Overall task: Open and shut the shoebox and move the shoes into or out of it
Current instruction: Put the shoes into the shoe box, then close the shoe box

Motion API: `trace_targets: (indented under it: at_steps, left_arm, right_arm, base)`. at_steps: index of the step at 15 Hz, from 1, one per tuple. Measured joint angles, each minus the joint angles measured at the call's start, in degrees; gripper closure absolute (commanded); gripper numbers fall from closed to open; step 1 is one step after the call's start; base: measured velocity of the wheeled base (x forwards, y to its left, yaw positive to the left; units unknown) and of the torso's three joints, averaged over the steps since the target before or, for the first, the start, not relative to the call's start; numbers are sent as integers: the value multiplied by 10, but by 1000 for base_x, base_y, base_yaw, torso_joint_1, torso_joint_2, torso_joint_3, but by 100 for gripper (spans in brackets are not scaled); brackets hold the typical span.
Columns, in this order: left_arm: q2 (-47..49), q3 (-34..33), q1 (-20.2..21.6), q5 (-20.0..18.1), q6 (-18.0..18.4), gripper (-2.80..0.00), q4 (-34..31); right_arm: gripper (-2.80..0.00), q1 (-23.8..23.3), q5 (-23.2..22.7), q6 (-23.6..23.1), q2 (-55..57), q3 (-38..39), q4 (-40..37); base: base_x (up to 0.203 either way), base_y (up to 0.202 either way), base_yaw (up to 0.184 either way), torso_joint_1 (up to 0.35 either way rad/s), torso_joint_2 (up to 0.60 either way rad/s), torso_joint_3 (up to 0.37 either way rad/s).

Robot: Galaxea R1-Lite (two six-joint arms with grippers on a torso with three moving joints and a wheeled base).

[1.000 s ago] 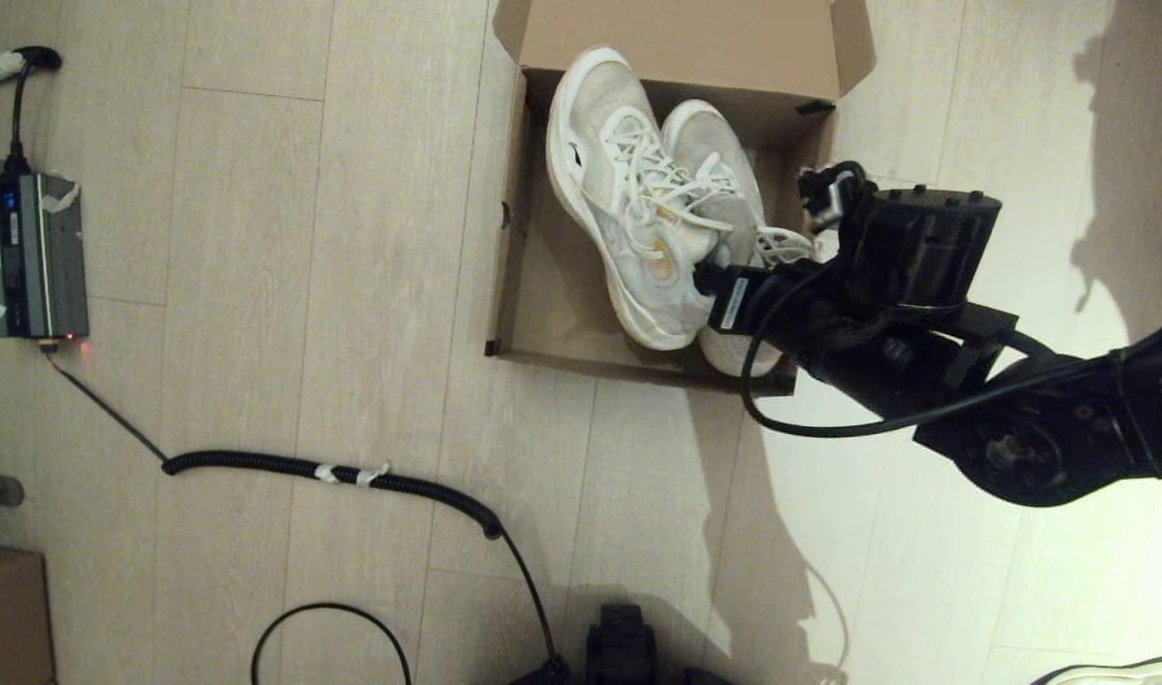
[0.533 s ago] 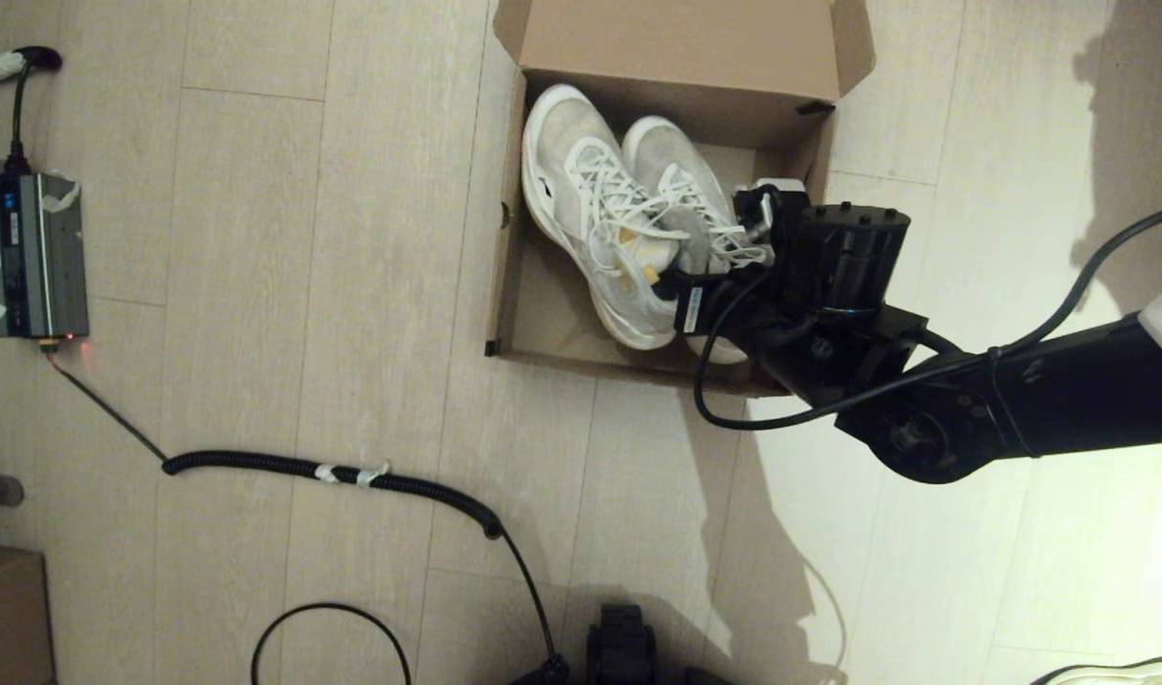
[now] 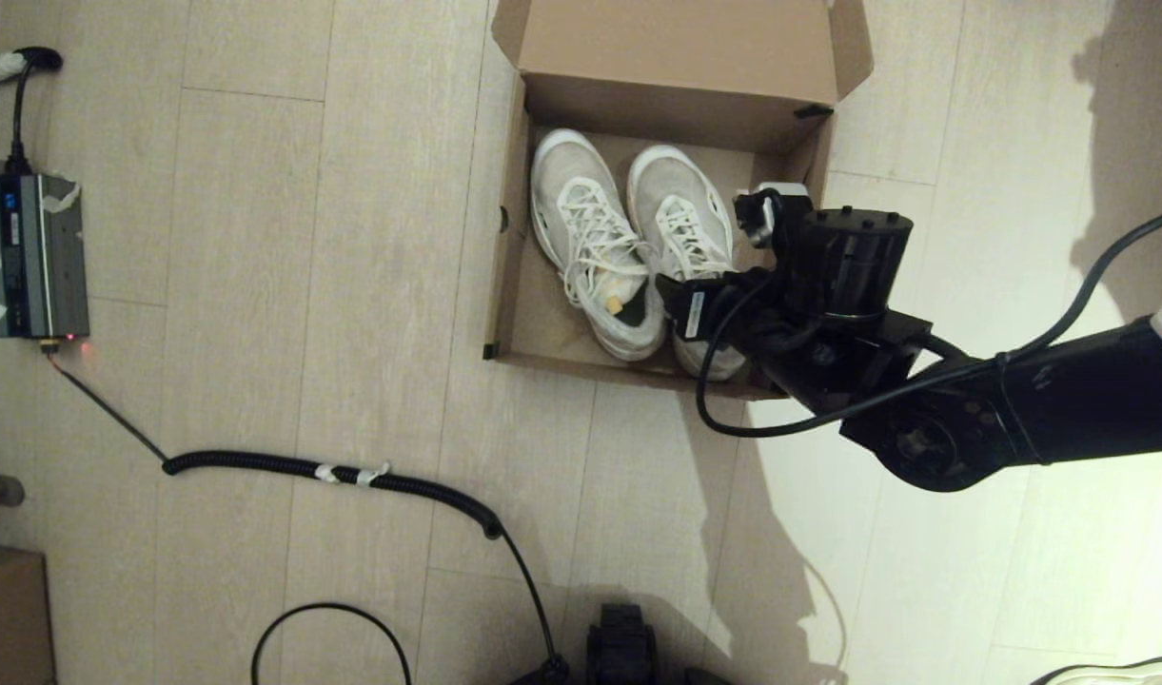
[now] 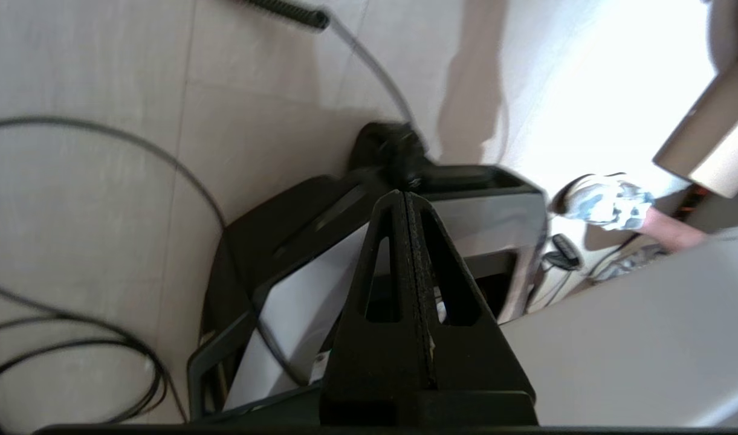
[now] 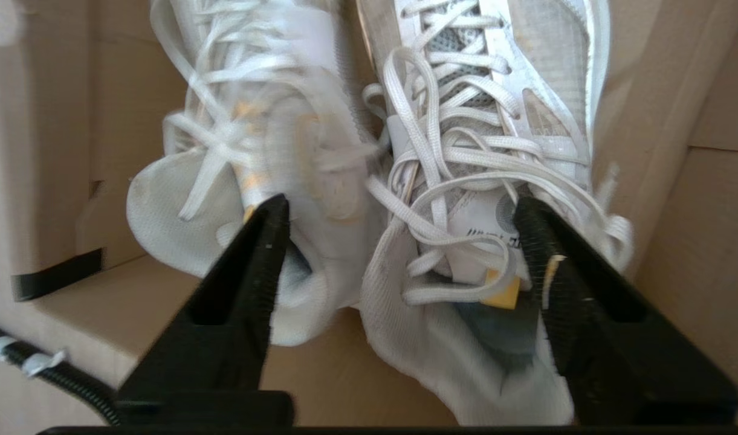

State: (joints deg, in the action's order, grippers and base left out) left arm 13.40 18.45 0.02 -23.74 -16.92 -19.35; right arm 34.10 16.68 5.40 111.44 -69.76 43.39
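The brown shoebox (image 3: 512,238) stands open on the floor, its flap lid (image 3: 676,38) folded back at the far side. Both white sneakers (image 3: 590,238) (image 3: 680,209) lie side by side inside it, toes toward the lid. My right gripper (image 3: 680,309) hangs over their heels, open. In the right wrist view the gripper (image 5: 400,204) spans the two heel collars, one fingertip (image 5: 272,211) at the left shoe (image 5: 223,121), the other at the tongue of the right shoe (image 5: 483,121). My left gripper (image 4: 403,194) is shut and empty, parked beside the robot base.
A grey power unit (image 3: 33,257) sits at the left with a coiled black cable (image 3: 352,473) running across the floor. A small brown carton (image 3: 5,618) is at the near left corner. A pale shoe with a dark rim (image 3: 1113,671) shows at the near right edge.
The right arm came down and left with the shoes. The shoes, held tilted above the box before, now lie flat on its floor, and the fingers stand apart.
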Motion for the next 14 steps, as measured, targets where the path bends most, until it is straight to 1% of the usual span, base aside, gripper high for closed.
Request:
trace_targets:
  at_steps: [4, 6, 7, 9, 10, 12, 14]
  left_arm:
    - [65, 58, 1, -68, 0, 0, 10]
    - [120, 88, 0, -89, 1, 0, 32]
    - [164, 106, -2, -96, 1, 0, 54]
    - [252, 134, -14, -100, 2, 0, 105]
    - [305, 149, -29, -95, 2, 0, 137]
    - [413, 175, -76, -68, 1, 0, 202]
    - [527, 209, -138, -17, 0, 0, 272]
  right_arm:
    - [-280, 6, 18, 2, -51, 50, -1]
    - [-280, 4, 21, 4, -77, 68, -3]
    - [0, 2, 24, 5, -87, 79, -3]
    - [0, -1, 26, 7, -97, 87, 0]
    - [0, -6, 26, 8, -100, 89, 0]
    - [0, -10, 26, 10, -101, 90, 0]
    - [0, -13, 25, 8, -100, 96, 2]
  base:
    - [0, 0, 0, 0, 0, 0]
    - [0, 0, 0, 0, 0, 0]
    - [0, 0, 0, 0, 0, 0]
    - [0, 0, 0, 0, 0, 0]
    - [0, 0, 0, 0, 0, 0]
    - [0, 0, 0, 0, 0, 0]
    - [0, 0, 0, 0, 0, 0]
